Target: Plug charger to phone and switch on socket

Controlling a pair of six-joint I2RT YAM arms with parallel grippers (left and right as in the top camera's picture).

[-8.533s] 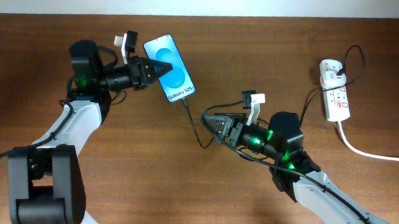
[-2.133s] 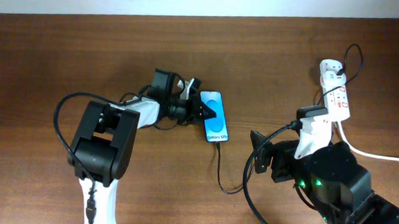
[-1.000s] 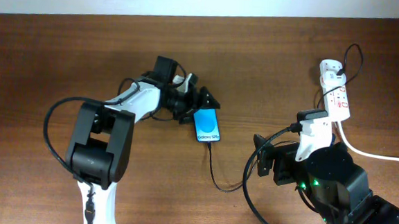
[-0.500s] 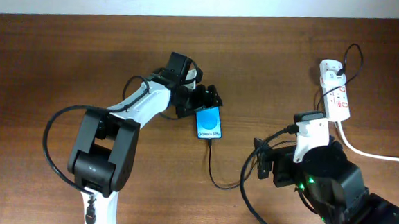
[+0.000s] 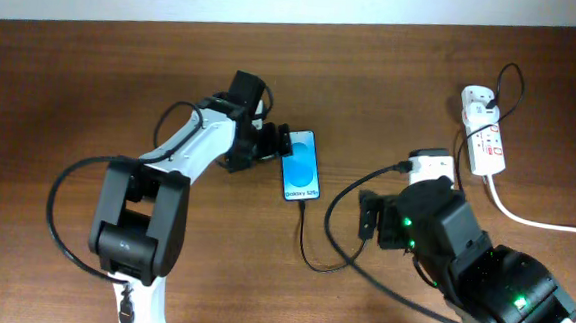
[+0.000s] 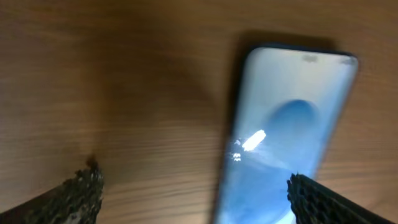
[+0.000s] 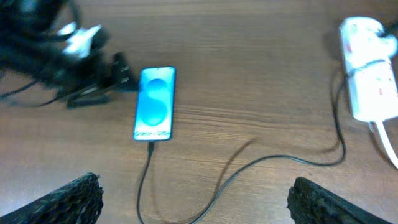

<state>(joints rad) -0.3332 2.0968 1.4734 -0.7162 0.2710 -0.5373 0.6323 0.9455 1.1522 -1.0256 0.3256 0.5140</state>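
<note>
The phone (image 5: pixel 301 166) lies flat on the desk (image 5: pixel 72 88), the charger (image 5: pixel 308 238) apparently seated in its near edge. The socket (image 5: pixel 482 133) lies far right. The left end effector (image 6: pixel 202 199) and right end effector (image 7: pixel 196 202) gape, empty. The light socket likely slides, so its stiff switch (image 5: pixel 487 144) wants vertical pressure.
</note>
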